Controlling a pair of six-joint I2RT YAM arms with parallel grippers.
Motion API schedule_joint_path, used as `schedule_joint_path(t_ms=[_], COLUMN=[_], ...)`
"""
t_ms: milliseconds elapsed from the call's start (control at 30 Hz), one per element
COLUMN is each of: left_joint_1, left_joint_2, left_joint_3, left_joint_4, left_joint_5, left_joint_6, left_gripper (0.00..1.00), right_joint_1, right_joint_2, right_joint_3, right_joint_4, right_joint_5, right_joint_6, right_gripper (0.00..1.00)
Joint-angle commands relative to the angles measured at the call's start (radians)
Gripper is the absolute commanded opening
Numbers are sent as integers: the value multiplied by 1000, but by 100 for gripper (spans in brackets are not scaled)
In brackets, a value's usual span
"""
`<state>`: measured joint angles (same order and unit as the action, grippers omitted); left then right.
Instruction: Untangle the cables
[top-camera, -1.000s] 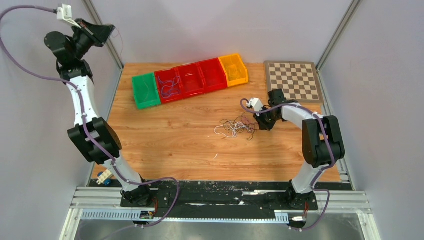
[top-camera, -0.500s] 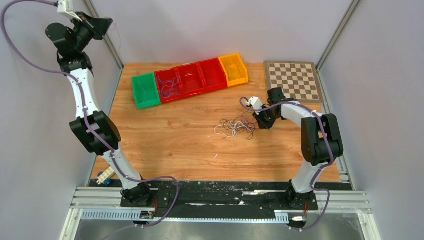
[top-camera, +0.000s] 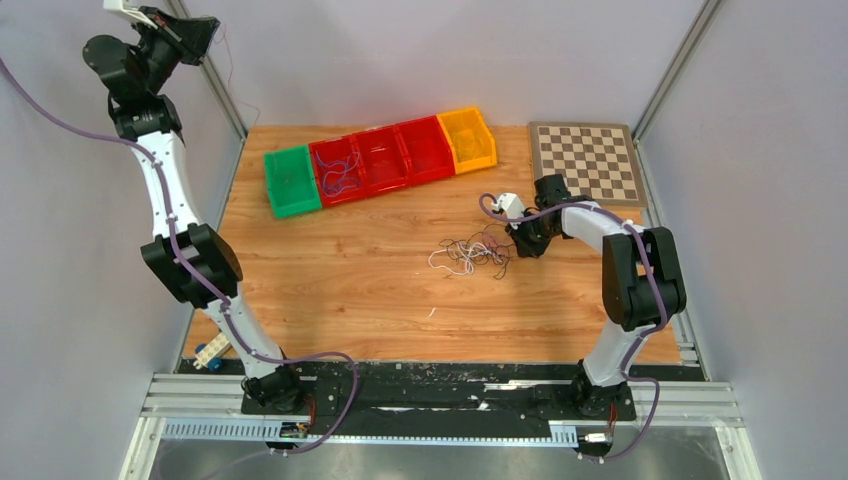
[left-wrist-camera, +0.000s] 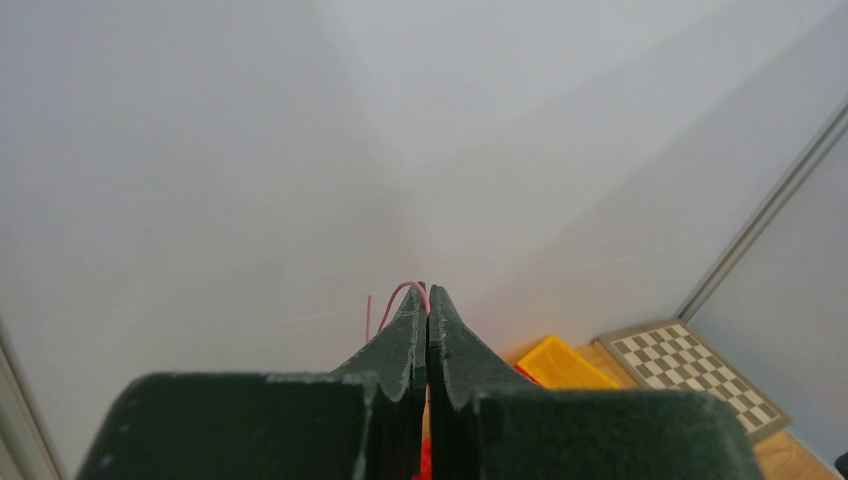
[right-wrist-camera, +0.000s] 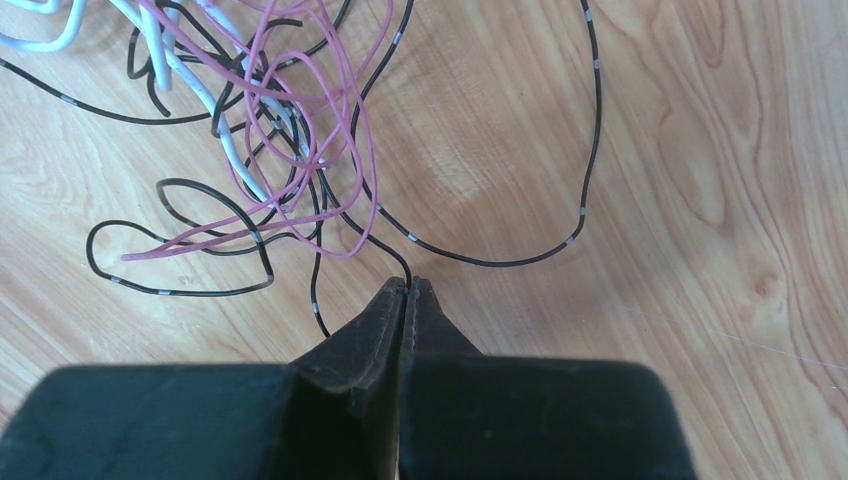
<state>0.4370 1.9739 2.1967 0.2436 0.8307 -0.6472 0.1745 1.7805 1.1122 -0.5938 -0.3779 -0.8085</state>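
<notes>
A tangle of thin black, white and pink cables (top-camera: 470, 252) lies on the wooden table right of centre; it also shows in the right wrist view (right-wrist-camera: 290, 140). My right gripper (top-camera: 520, 243) (right-wrist-camera: 408, 285) is low at the tangle's right edge, shut on a black cable (right-wrist-camera: 590, 170). My left gripper (top-camera: 205, 27) (left-wrist-camera: 427, 292) is raised high at the far left near the wall, shut on a pink cable (left-wrist-camera: 395, 298) whose end curls out of the tips; a thin strand (top-camera: 228, 75) hangs down from it.
A row of bins stands at the back: green (top-camera: 291, 182), three red (top-camera: 382, 157), one with purple cables, and orange (top-camera: 467, 137). A chessboard (top-camera: 587, 161) lies at the back right. A small white and blue object (top-camera: 210, 354) sits at the near left edge.
My left arm has risen higher and moved back toward the far left corner with the pink cable. The right gripper has stayed at the tangle.
</notes>
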Motion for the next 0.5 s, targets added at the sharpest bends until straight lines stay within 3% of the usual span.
schedule_joint_path(t_ms=[0,200,367,467], left_joint_1=[-4,-5,-4,-4], left_joint_2=[6,-45,-156,-208], left_joint_3=[-38,-233,-541,-646], left_joint_4=[15,0,-24,-81], left_joint_5=[18,67,90,76], left_joint_6=[23,67,181,249], left_gripper=[0,0,0,0], right_joint_1=[6,5,5,5], right_joint_2=[9,8,-5,-10], right_joint_3=[37,41,24,13], right_joint_4=[-4,-6,-5,-5], right_joint_5=[-21,-14,-12,-12], right_joint_6=[8,8,10,8], right_gripper=[0,0,0,0])
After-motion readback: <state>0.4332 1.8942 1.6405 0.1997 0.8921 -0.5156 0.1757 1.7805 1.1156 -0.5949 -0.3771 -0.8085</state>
